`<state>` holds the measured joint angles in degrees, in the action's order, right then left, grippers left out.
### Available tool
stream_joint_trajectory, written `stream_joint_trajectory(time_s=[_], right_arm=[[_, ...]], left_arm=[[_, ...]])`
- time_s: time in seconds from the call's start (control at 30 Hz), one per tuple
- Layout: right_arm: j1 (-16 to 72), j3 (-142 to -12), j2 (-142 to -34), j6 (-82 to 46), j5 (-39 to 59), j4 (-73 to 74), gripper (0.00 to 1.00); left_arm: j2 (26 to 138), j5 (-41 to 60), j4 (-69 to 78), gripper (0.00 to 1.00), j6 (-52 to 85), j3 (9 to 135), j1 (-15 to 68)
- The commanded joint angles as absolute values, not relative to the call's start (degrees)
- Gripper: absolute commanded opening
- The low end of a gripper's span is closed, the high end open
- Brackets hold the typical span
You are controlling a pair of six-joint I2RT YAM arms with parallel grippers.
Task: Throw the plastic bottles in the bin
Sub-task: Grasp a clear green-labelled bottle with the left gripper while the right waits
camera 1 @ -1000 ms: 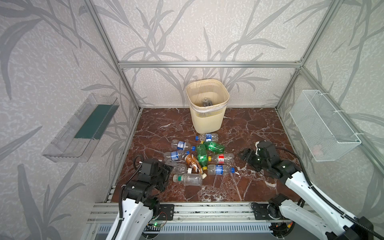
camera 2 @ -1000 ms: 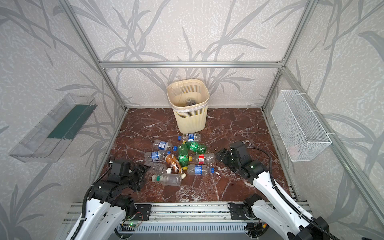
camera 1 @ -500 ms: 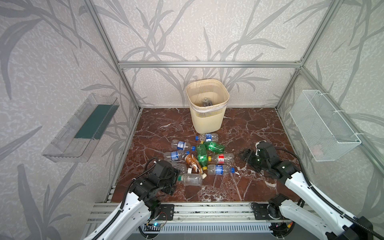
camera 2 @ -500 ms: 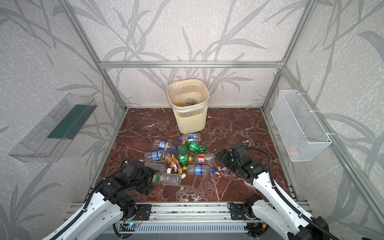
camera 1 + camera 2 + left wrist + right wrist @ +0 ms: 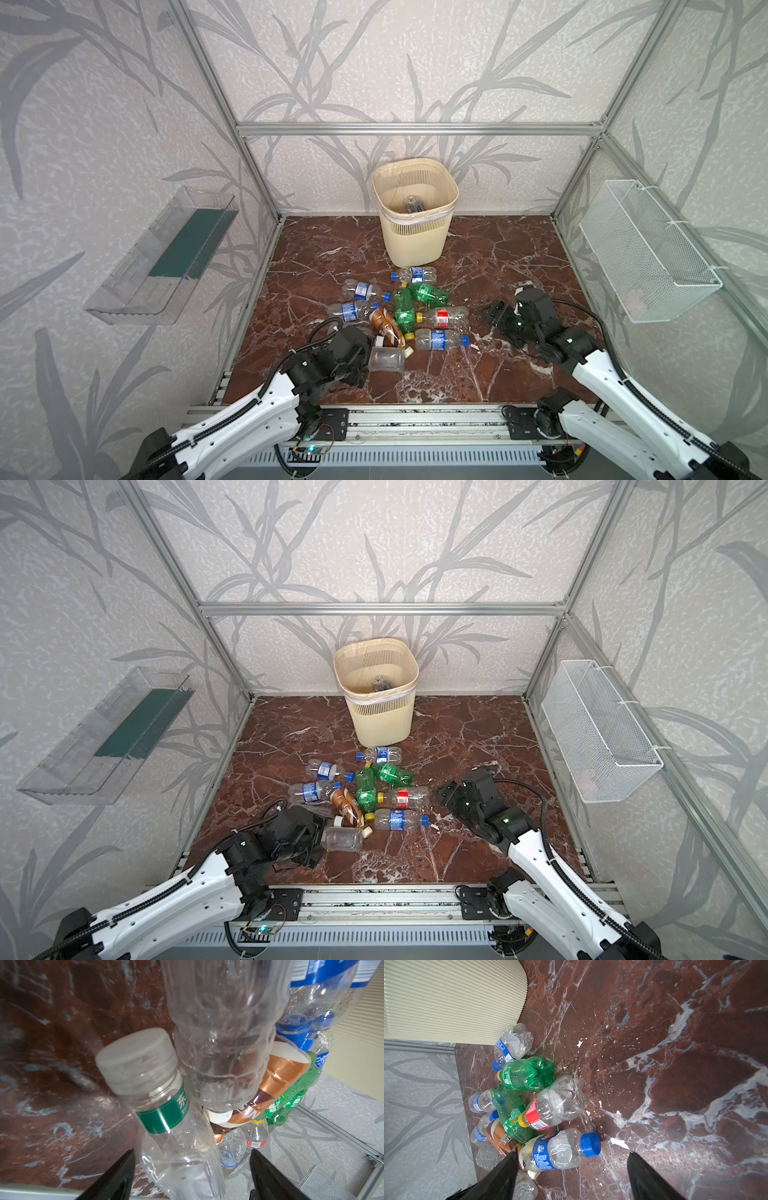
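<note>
At pile's [image 5: 399, 316] 7 o'clock | left gripper [image 5: 192, 1153] is straddling clear bottle [image 5: 160, 1118], jaws wide; right gripper [image 5: 572, 1152] is hovering wide, empty | off-centre closing risks squirting bottle away

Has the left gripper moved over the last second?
Yes. In a top view the left gripper has swung rightward, away from the left edge of the floor, up to the clear white-capped bottle.

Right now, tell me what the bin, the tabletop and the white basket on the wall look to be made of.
Bin: likely plastic, cream and matt; it has fine moulded ribs and a slotted upper band.
Tabletop: looks like smooth red-brown marble with white veins, possibly a printed sheet.
Basket: white-coated wire mesh, probably metal; the wall shows through it.
</note>
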<state>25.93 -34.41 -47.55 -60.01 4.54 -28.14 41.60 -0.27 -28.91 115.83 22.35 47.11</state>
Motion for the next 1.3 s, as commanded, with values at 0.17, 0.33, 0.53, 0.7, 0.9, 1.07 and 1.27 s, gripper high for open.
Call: stream_joint_trajectory(time_s=[0.17,0.33,0.53,0.7,0.9,1.07,1.27], right_arm=[[26.2,-33.7,-47.3,-60.1,3.7,-28.4,0.82],[26.2,-33.6,-47.1,-59.9,3.7,-28.8,0.82],[26.2,-32.7,-46.7,-60.3,3.4,-28.6,0.82],[26.2,-32.3,-46.8,-60.5,3.4,-28.3,0.81],[26.2,-32.1,-47.4,-60.6,3.5,-27.8,0.81],[26.2,-32.0,-48.2,-60.6,3.6,-27.3,0.8],[26.2,-31.8,-48.4,-60.7,3.7,-27.2,0.8]], left_arm=[[50.1,0.5,-22.6,0.87,121.2,23.0,49.3],[54.9,2.8,-20.5,0.88,120.3,23.6,50.5],[55.2,2.6,-20.8,0.84,120.3,23.4,51.2],[53.8,2.1,-21.7,0.72,120.6,22.6,51.6],[50.7,1.7,-24.4,0.59,120.6,21.4,51.5],[49.5,3.8,-27.9,0.59,119.2,20.4,51.5],[44.3,3.1,-38.7,0.6,117.2,20.5,51.5]])
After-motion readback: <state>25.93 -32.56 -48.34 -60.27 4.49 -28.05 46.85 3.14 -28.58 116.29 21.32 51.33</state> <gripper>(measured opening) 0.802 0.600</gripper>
